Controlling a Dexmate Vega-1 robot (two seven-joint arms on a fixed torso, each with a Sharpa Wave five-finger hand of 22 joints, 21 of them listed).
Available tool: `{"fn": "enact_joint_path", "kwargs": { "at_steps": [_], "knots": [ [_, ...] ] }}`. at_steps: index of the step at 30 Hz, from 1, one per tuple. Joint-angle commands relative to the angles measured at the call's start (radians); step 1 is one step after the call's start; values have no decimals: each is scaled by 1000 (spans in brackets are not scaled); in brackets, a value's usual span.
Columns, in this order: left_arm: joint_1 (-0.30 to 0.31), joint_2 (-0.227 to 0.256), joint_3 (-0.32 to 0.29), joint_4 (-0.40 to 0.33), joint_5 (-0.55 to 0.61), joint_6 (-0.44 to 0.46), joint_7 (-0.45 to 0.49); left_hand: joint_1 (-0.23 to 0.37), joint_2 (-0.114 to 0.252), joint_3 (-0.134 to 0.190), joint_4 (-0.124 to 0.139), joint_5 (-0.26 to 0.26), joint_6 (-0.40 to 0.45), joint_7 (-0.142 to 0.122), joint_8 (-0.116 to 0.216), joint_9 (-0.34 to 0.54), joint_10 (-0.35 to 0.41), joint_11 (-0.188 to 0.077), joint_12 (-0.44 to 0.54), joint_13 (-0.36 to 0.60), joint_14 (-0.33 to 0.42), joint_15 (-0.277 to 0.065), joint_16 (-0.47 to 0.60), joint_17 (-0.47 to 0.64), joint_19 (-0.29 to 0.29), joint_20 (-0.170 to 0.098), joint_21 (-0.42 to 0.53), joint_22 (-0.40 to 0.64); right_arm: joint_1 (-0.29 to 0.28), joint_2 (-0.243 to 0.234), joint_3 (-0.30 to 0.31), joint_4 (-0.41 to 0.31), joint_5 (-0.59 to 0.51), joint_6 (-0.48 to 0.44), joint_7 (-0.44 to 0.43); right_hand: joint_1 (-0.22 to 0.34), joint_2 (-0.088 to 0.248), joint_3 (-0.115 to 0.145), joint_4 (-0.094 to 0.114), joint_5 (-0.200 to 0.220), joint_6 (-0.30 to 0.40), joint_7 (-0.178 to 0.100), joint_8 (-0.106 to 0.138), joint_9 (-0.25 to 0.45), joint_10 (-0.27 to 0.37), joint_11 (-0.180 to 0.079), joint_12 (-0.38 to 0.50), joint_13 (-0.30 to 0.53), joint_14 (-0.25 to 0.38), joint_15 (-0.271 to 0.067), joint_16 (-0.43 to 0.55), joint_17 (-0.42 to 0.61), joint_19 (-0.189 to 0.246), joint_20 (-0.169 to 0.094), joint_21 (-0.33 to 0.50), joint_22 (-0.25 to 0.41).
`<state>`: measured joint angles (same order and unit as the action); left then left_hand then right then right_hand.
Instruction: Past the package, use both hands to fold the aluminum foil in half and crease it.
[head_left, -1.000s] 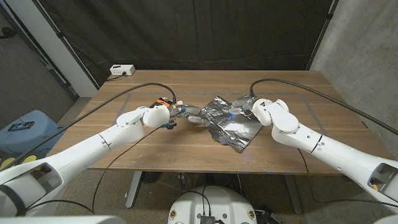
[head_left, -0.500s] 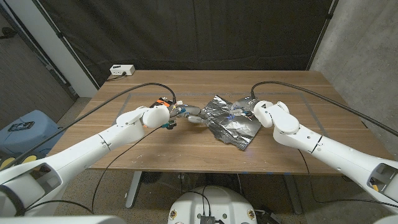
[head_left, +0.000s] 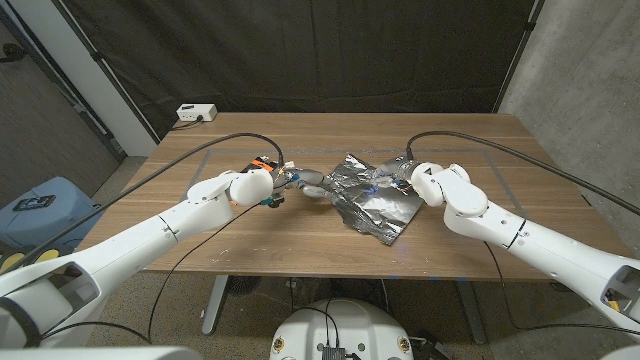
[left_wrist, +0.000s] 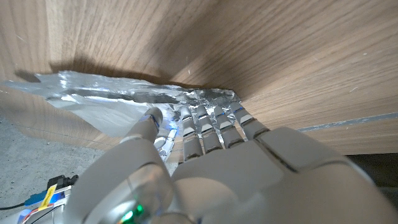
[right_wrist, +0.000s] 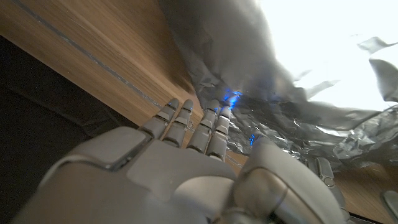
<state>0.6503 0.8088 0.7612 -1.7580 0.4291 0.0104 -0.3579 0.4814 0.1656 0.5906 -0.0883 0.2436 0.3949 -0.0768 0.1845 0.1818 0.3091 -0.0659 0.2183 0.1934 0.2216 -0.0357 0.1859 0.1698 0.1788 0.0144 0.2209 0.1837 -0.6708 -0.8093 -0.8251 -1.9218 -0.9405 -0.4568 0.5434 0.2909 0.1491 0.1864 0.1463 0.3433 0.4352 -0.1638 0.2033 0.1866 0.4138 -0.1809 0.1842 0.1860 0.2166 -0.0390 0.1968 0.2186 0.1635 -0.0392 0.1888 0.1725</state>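
The crumpled aluminum foil (head_left: 372, 196) lies on the wooden table (head_left: 300, 235) near its middle. My left hand (head_left: 290, 183) reaches in from the left and pinches the foil's left edge between thumb and fingers. In the left wrist view the fingertips (left_wrist: 211, 118) are tucked into the crinkled foil (left_wrist: 106, 99). My right hand (head_left: 405, 178) is at the foil's right far side. Its straight fingers (right_wrist: 208, 127) touch the foil (right_wrist: 280, 81) with the thumb apart. A small orange and black package (head_left: 265, 163) sits just behind my left hand.
A white box with a cable (head_left: 196, 113) stands at the table's far left corner. Black cables run from both wrists across the tabletop. A blue bin (head_left: 40, 205) is on the floor to the left. Bare wood lies in front of the foil.
My right arm has drawn back slightly to the right, its fingertips still on the foil. The foil and my left hand have stayed in place.
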Motion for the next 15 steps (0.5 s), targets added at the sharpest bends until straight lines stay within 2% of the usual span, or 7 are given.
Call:
{"fn": "enact_joint_path", "kwargs": {
  "at_steps": [1,7,15],
  "knots": [
    [0,-1,6,-10,12,8,-1,-9,2,6,0,-6,5,1,0,-1,7,-5,-3,1,6,-1,-4,2,9,-4,0,2,-46,-52,62,-117,14,-18,12,-9,4,6,0,1,-3,1,-3,0,6,-4,6,3,0,-25,9,-1,6,-19,5,3],
    [1,-6,9,-13,16,10,2,-10,1,8,0,-6,4,-1,0,-1,7,-5,-4,1,6,-1,-5,2,9,-4,0,2,-62,-70,94,-161,22,-30,30,-9,4,7,-1,0,-2,3,-3,0,7,0,6,3,5,-22,11,-2,10,-16,7,2],
    [0,-7,9,-11,20,14,0,-12,1,10,-1,-7,6,2,0,-1,8,-4,-4,1,7,-2,-5,2,9,-4,-1,2,-112,-125,141,-234,6,-64,52,-10,3,8,-2,0,-1,3,-2,0,7,0,6,3,6,-22,12,-3,10,-14,7,2]
  ]
}}
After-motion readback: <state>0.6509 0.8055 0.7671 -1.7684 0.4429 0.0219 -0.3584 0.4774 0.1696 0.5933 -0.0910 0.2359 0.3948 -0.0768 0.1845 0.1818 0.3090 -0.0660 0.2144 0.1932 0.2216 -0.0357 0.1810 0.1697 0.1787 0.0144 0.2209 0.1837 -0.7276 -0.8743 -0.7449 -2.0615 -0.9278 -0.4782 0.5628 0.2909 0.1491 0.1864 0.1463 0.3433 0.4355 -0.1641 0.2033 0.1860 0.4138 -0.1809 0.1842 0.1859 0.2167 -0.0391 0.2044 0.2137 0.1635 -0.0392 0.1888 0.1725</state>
